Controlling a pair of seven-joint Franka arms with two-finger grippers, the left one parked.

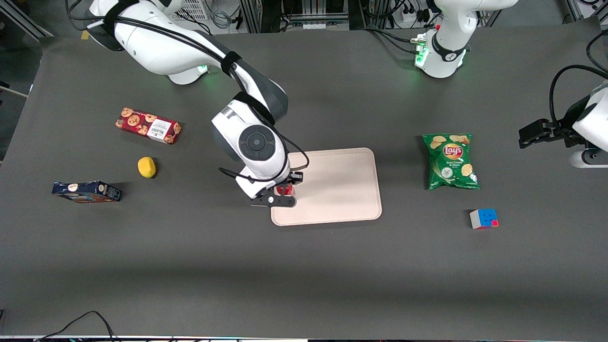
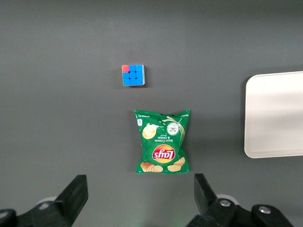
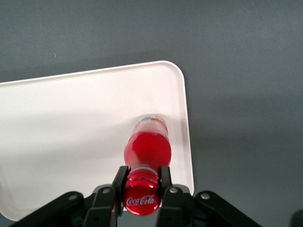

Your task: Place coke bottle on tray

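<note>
Claw [image 3: 142, 187] gripping coke bottle [image 3: 147, 146], over tray [image 3: 71, 127]

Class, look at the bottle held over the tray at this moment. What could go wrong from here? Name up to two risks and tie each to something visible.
1. The tool grips the coke bottle only at its neck, so it might swing or slip.
2. The bottle hangs close to the tray's raised rim; if released here, its narrow base may catch the rim and tip over.
</note>
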